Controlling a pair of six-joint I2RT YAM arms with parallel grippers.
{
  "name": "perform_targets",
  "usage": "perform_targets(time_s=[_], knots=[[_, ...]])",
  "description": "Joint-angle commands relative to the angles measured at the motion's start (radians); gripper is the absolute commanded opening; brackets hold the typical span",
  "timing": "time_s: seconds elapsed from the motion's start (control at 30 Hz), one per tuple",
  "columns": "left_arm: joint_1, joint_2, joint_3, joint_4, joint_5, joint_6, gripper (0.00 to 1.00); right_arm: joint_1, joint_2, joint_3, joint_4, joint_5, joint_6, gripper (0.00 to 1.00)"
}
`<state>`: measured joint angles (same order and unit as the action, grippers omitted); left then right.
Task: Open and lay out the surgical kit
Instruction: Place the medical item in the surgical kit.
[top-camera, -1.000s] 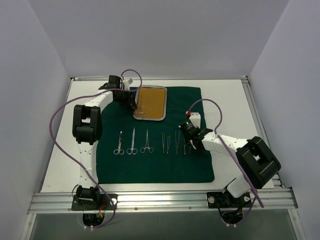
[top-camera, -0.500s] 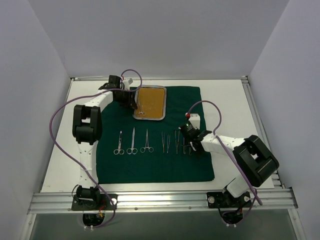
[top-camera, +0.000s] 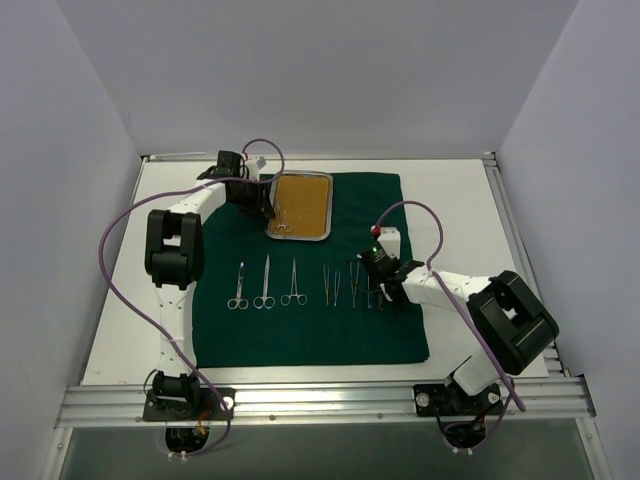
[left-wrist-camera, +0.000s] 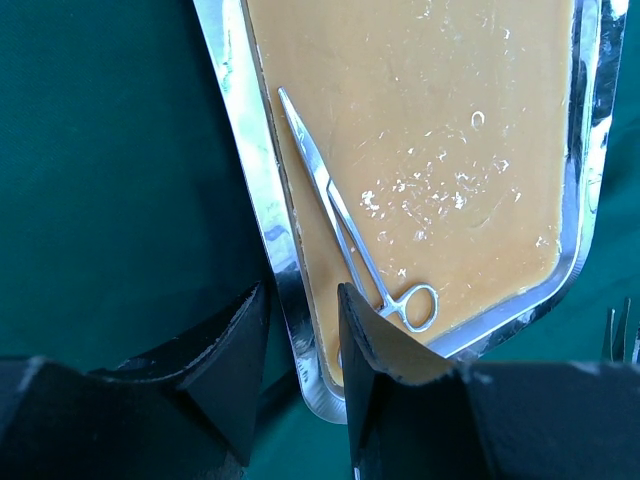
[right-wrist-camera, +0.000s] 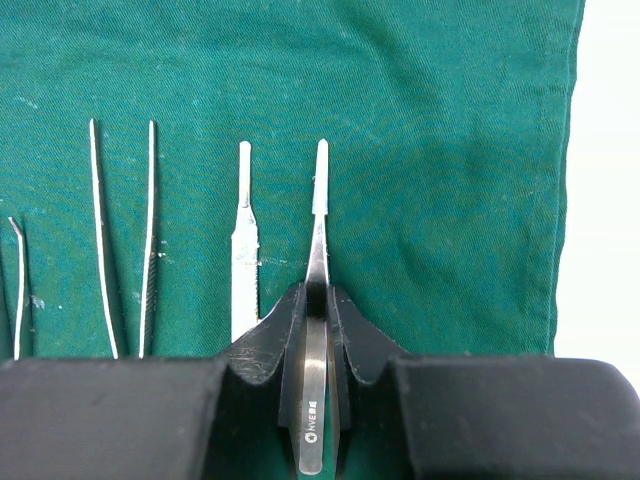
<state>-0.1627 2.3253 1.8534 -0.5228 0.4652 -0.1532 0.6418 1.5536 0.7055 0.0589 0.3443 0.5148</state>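
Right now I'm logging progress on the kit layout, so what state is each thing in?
Green cloth: unfolded, spread flat on the table.
Steel tray: on the cloth, one scissor-handled clamp inside.
Laid-out instruments: in a row on the cloth.
Scalpel handle: clamped in the right gripper, low over the cloth.
Left gripper: fingers astride the tray's rim.

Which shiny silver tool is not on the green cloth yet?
The silver scissor-handled clamp lying alone in the steel tray; all others lie in a row on the cloth.
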Motion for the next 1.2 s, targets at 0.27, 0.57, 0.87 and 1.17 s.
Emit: perform_targets(time_s=[0.27, 0.57, 0.87, 1.17], knots=[[0.008, -0.015, 0.029, 0.017, 0.026, -0.003, 0.43, -0.011, -0.017, 0.061, -0.039, 0.041, -0.029, 0.00], [0.009, -0.021, 0.029, 0.020, 0.027, -0.006, 0.43, -0.021, 0.052, 0.052, -0.002, 0.024, -0.035, 0.00], [0.012, -0.021, 0.030, 0.021, 0.030, -0.008, 0.43, -0.022, 0.047, 0.058, -0.019, 0.041, -0.022, 0.11], [0.012, -0.023, 0.032, 0.020, 0.030, -0.008, 0.43, -0.021, -0.009, 0.067, -0.051, 0.053, -0.015, 0.18]])
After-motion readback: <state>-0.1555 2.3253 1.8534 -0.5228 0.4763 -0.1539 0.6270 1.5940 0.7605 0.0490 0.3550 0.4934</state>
